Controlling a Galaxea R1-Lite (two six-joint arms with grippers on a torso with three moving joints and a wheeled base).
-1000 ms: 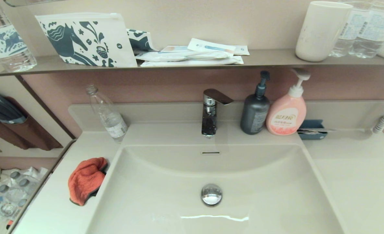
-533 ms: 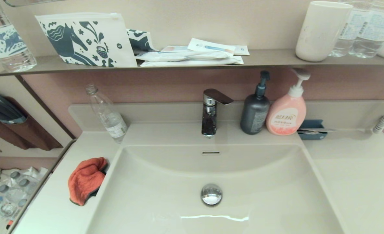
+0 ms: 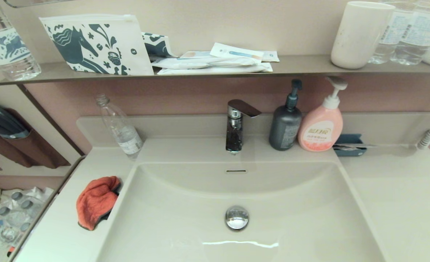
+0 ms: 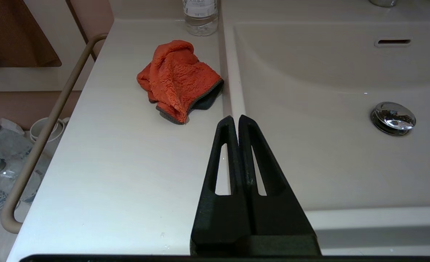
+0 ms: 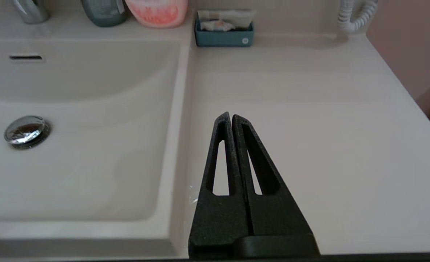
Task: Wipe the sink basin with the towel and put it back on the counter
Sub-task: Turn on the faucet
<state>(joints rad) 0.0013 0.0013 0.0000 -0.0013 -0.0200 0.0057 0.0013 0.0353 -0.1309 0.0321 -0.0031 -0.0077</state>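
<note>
1. The left end effector (image 4: 235,117) is pressed closed, holding nothing, over the desk (image 4: 127,163) at the sink basin (image 4: 327,72) rim.
2. The towel (image 4: 178,80) lies bunched on the desk just beyond its tips, apart from them.
3. The right end effector (image 5: 230,115) is likewise closed and empty, above the desk beside the basin's other edge.

We see the towel (image 3: 95,202), a bunched orange-red terry cloth with a dark grey edge, lying on the cream-white counter (image 3: 60,240) just left of the sink basin (image 3: 291,218), which is glossy, with a round chrome drain plug (image 3: 237,217).
</note>
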